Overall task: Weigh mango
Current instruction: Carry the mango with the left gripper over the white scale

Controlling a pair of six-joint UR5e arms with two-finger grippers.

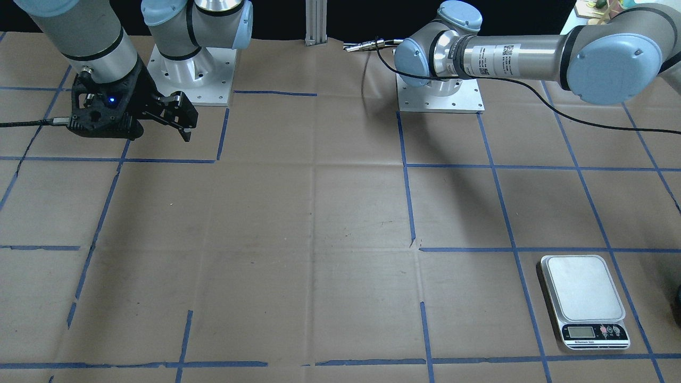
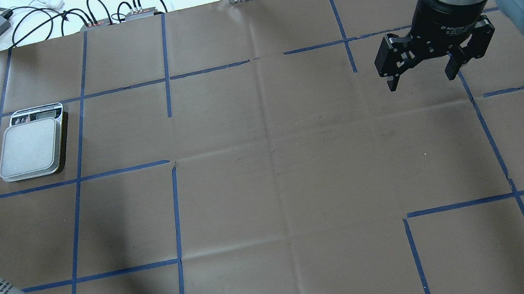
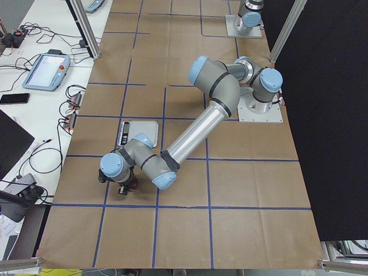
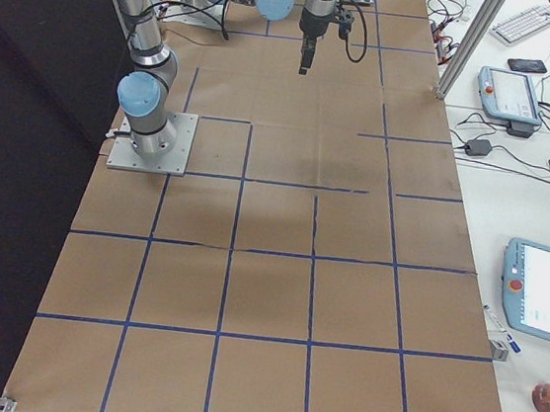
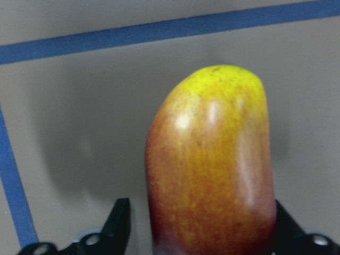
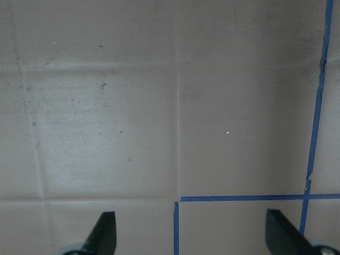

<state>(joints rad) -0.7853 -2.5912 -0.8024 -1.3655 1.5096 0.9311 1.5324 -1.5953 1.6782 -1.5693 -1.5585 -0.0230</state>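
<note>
- Both pincers stand apart: your left gripper (image 5: 200,203) straddles the mango (image 5: 210,159), near the scale (image 2: 30,148)
- Your right gripper (image 2: 421,82) hangs over the table (image 2: 280,192)

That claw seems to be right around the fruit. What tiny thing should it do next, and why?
Probably shut the left gripper. In the wrist view the oval red-to-yellow mango sits between its jaws, with a gap showing on one side, so it does not look gripped yet. The flat silver kitchen scale nearby is bare, so the fruit has still to be carried there.
</note>
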